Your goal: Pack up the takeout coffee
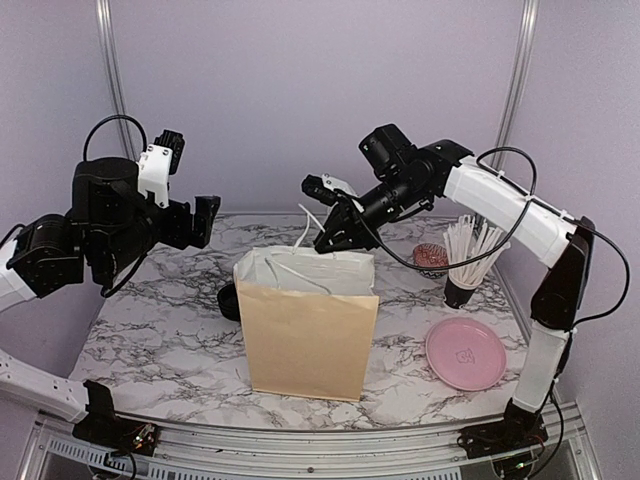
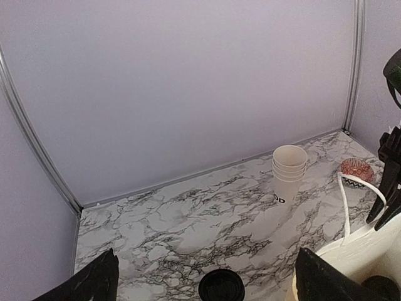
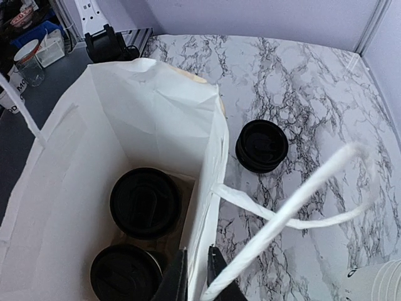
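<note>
So the takeout coffee (image 3: 145, 202) was down on the floor of the paper bag (image 1: 305, 340), black lid facing up. A second lidded cup (image 3: 125, 274) stood just beside it, at about 7 o'clock in the right wrist view. The bag stood upright near the middle of the marble table (image 1: 160, 340), tan outside, white inside, mouth open.

The right gripper (image 1: 328, 238) was at the bag's rim at roughly 12 o'clock. Its fingers were narrow, pinched on the bag's wall, one inside and one outside. One white handle (image 3: 301, 200) looped out over the table next to it.

A stack of loose black lids (image 1: 228, 300) sat on the table at the bag's 9 o'clock, close to it. From the left wrist camera, a stack of lidless white cups (image 2: 289, 172) stood at about 1 o'clock from those lids, well apart.

At the bag's 2 o'clock there was a dark cup of white sticks (image 1: 470, 255), and a pink plate (image 1: 465, 353) at about 4 o'clock.

The left gripper (image 1: 190, 185) hung in the air at 10 o'clock, jaws spread wide, holding nothing.
</note>
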Robot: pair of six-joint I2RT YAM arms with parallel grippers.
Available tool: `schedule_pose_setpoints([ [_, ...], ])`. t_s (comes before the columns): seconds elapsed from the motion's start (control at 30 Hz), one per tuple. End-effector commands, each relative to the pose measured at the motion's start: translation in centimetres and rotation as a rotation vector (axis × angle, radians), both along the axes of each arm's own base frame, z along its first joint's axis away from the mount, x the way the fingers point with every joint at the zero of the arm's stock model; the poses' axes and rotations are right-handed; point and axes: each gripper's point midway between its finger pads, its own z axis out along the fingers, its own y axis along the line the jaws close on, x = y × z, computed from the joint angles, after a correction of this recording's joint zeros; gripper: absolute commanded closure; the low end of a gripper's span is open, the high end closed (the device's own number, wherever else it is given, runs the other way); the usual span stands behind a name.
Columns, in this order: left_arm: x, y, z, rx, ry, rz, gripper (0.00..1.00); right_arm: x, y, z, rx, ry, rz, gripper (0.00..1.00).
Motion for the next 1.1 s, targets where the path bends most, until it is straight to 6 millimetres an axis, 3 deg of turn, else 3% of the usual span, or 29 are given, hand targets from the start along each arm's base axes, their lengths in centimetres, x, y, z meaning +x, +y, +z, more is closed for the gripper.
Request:
schedule_pose_setpoints([
  [0.0, 0.2, -1.2, -0.7, -0.009, 0.018, -0.042, 0.01, -0.1, 0.3, 0.8, 0.017, 0.006, -0.009, 0.87],
  [0.17, 0.0, -1.6, -1.1, -0.016, 0.031, -0.064, 0.01, -0.2, -0.1, 1.2, 0.011, 0.002, -0.019, 0.79],
  [0.3, 0.0, -1.7, -1.5, -0.006, 0.035, -0.074, 0.01, -1.0, -1.0, 1.8, 0.001, -0.012, -0.013, 0.59],
  [0.4, 0.4, -1.8, -1.9, 0.028, 0.031, -0.068, 0.01, -1.2, -2.5, 2.1, -0.009, -0.035, -0.023, 0.44],
  [0.5, 1.6, -1.6, -1.8, 0.053, 0.022, -0.031, 0.01, -0.5, -4.9, 2.9, -0.001, -0.051, -0.069, 0.36],
  [0.67, 4.6, -0.7, -0.4, 0.002, -0.002, 0.024, 0.01, 0.3, -9.6, 3.8, 0.027, -0.044, -0.16, 0.33],
  [0.83, 7.1, -0.2, -1.9, -0.028, 0.016, 0.043, 0.06, 3.4, -16.0, 4.0, 0.018, -0.052, -0.425, 0.38],
  [0.97, 7.3, 0.7, -3.8, -0.084, 0.048, 0.009, 0.08, 6.3, -22.7, 3.3, -0.002, -0.08, -0.714, 0.49],
  [1.07, 6.8, 1.3, -4.5, -0.085, 0.042, 0.01, 0.08, 6.6, -26.4, 2.9, -0.009, -0.127, -0.868, 0.49],
])
